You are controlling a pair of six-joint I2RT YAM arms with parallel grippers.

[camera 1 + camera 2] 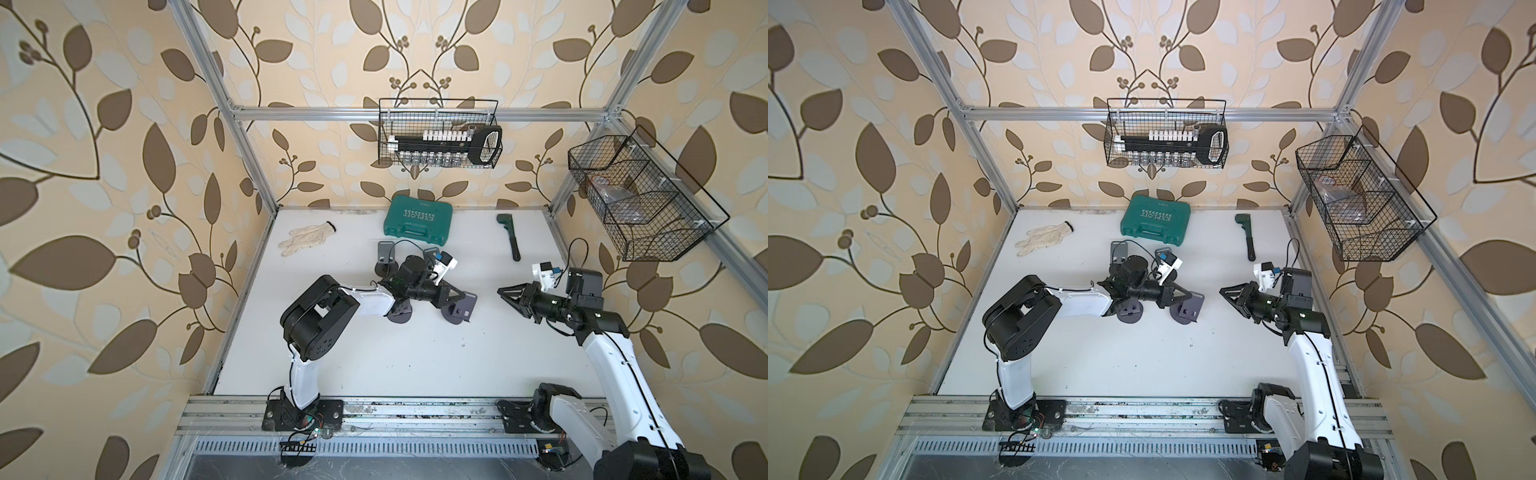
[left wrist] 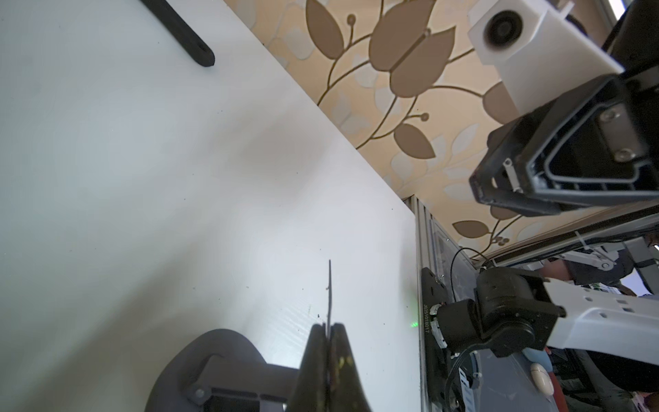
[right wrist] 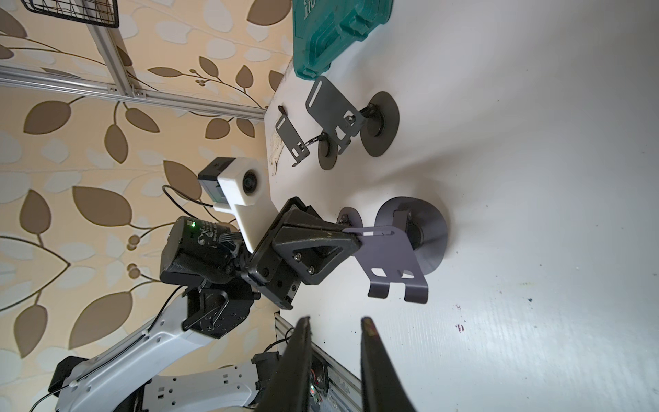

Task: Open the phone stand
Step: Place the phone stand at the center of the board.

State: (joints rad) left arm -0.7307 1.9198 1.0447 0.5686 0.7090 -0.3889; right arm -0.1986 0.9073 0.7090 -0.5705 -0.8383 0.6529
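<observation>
Several dark grey phone stands with round bases stand mid-table. My left gripper [image 1: 461, 296] [image 1: 1190, 296] is shut on the thin back plate of the nearest phone stand [image 1: 460, 311] [image 1: 1187, 311]. In the left wrist view the plate's edge [image 2: 330, 285] pokes out between the shut fingertips, beside the round base [image 2: 207, 360]. The right wrist view shows this stand [image 3: 392, 257] opened out, plate tilted off its base. My right gripper [image 1: 500, 291] [image 3: 337, 323] hovers apart to the right, slightly open with nothing between its fingers.
Two more stands [image 3: 335, 110] [image 3: 290, 137] stand behind, and another base [image 1: 401, 316] lies under the left arm. At the back are a green tool case [image 1: 417, 220], a white glove [image 1: 307, 239] and a dark wrench [image 1: 509, 235]. Wire baskets [image 1: 438, 135] [image 1: 640, 195] hang on the walls.
</observation>
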